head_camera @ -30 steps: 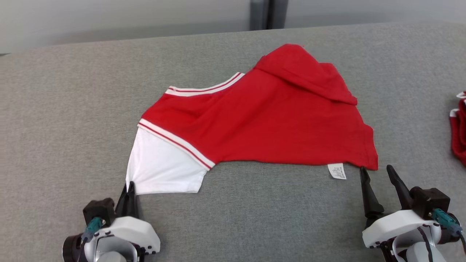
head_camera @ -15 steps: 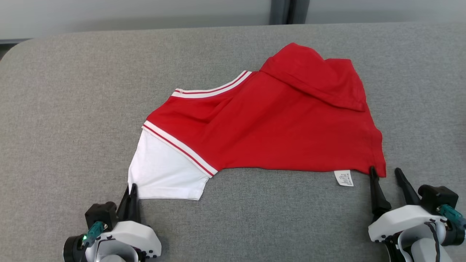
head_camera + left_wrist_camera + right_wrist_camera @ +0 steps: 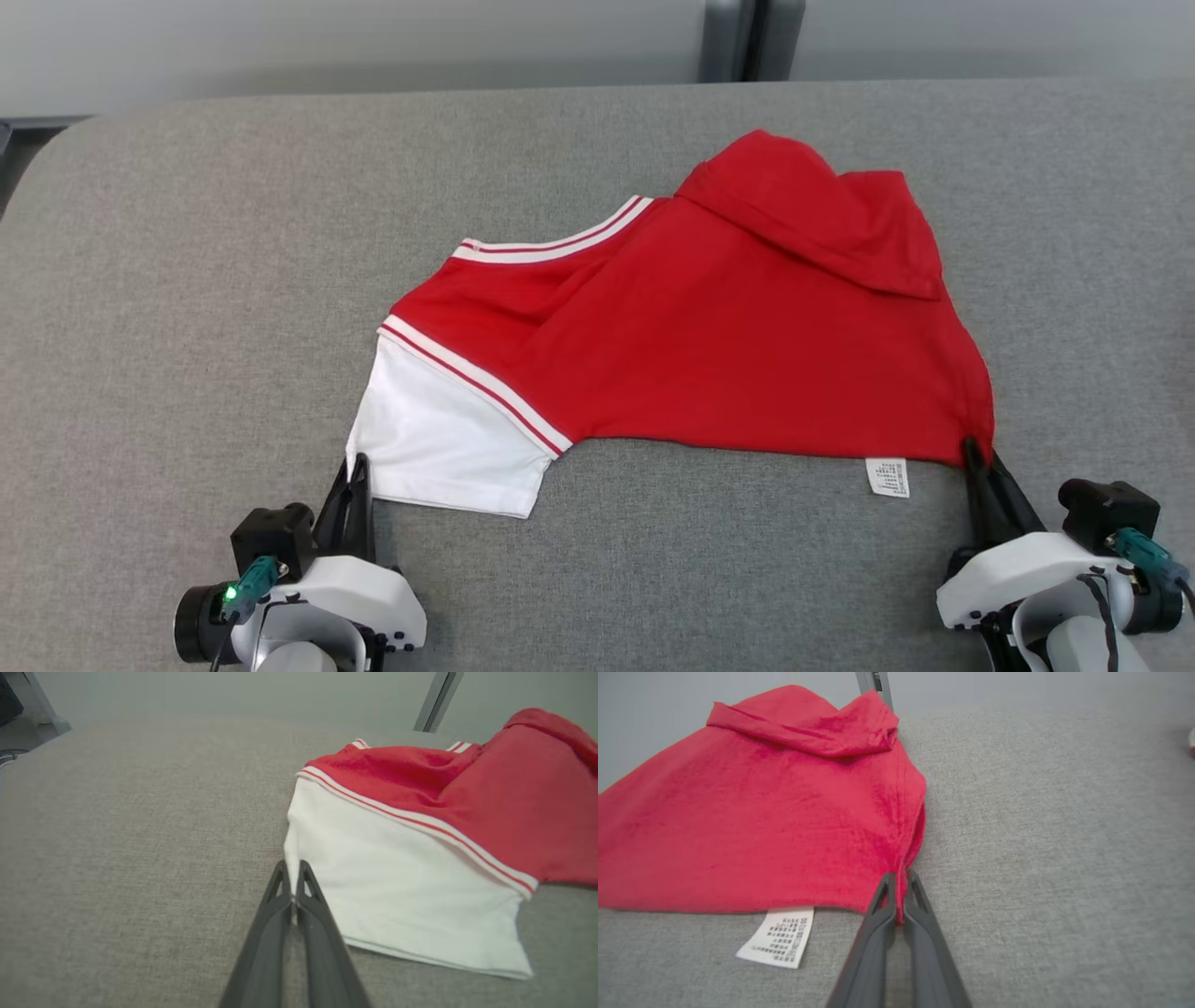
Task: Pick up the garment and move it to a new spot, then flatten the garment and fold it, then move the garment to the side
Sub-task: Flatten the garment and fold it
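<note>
The left gripper (image 3: 356,474) pinches the white corner of the shirt (image 3: 728,345). The right gripper (image 3: 977,459) pinches its red corner. This is probably the pick-up step; next, lift both evenly.

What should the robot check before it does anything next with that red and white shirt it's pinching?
1. Left gripper shut on the garment at its white corner: ok.
2. Right gripper shut on the red corner: ok.
3. Care label outside the right grip: ok, it lies beside the fingers.
4. Garment spread flat: not ok, the top flap is folded over the body.
5. Each grip holding every fabric layer at its corner: cannot tell.
</note>
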Motion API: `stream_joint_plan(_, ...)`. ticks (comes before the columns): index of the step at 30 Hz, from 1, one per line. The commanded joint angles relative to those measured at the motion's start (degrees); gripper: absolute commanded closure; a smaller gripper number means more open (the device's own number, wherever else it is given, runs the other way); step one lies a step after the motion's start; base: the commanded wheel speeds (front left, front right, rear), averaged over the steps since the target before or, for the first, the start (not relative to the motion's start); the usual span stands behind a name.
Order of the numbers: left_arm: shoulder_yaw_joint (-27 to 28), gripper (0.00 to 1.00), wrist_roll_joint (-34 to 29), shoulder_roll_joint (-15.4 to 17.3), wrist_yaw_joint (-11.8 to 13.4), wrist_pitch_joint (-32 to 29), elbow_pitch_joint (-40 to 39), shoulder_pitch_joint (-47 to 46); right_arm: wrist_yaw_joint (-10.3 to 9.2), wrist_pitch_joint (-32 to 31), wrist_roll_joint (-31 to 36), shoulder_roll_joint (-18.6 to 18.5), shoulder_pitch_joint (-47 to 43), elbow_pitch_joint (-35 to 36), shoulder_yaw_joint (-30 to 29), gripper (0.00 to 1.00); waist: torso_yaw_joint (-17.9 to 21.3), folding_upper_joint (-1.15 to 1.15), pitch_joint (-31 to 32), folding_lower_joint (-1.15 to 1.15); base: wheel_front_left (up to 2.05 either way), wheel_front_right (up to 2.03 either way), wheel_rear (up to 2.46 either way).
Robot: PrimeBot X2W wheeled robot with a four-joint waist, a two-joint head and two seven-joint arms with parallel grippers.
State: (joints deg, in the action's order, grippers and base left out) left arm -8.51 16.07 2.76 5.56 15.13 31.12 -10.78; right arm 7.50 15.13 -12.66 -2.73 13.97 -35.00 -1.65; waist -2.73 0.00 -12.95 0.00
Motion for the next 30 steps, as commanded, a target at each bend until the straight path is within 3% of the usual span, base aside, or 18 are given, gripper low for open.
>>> stream_joint_plan(1, 0.02, 1.00, 0.02, 0.30, -0.57, -0.01, -0.78, 0.53, -0.01, -0.01, -0.54, -0.36, -0.30, 1.22, -0.28, 1.00, 0.46, 0.00, 1.99, 0.00, 0.00, 0.00, 0.00)
stream_joint_plan(9, 2.70, 1.00, -4.21, 0.40, -2.80, -0.01, -4.73, -1.15, -0.01, -0.01, -2.33, -0.36, 1.77, 6.76, 1.44, 1.00, 1.99, 0.00, 9.47, 0.00, 0.00, 0.00, 0.00)
stream_joint_plan(14, 4.74, 1.00, -7.33, 2.33, -5.21, -0.01, -9.03, -6.15, -0.01, -0.01, -2.73, -1.44, 6.78, 9.23, 2.30, 1.00, 2.03, 0.00, 12.91, 0.00, 0.00, 0.00, 0.00)
stream_joint_plan(22, 6.68, 1.00, -10.89, 7.31, -7.52, -0.02, -12.46, -18.82, -0.01, -0.02, -5.97, -4.32, 17.18, 9.66, 4.00, 1.00, 1.55, 0.00, 15.53, 0.00, 0.00, 0.00, 0.00)
stream_joint_plan(30, 6.38, 1.00, -12.10, 8.63, -8.28, -0.02, -11.11, -25.53, -0.01, -0.02, -8.30, -5.49, 22.32, 6.49, 6.48, 1.00, 1.25, 0.00, 14.37, 0.00, 0.00, 0.00, 0.00)
